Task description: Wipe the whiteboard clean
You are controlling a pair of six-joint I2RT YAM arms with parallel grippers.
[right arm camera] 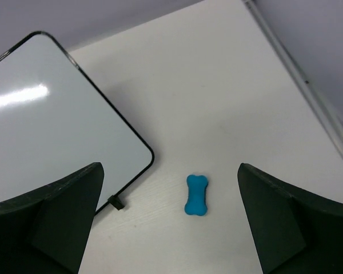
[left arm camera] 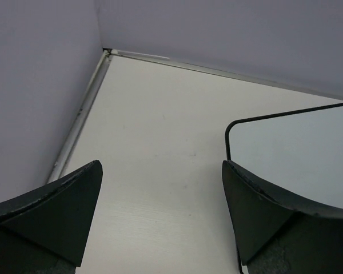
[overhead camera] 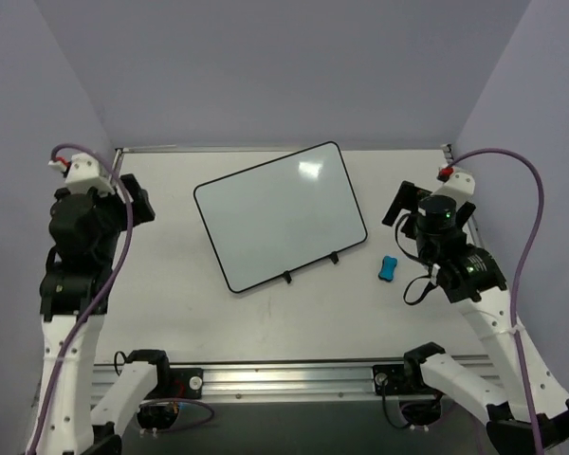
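Left wrist view shows you only one corner of the whiteboard (left arm camera: 297,154), the rest cut off. Your left claw (left arm camera: 161,185) and right claw (right arm camera: 170,185) are both spread wide, holding nothing.

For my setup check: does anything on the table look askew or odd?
The large white black-framed whiteboard lies rotated, not square to the table. It shows no marks, only glare. The small blue bone-shaped eraser lies apart, ungripped.

Overhead and wrists, all on whiteboard (overhead camera: 280,216)
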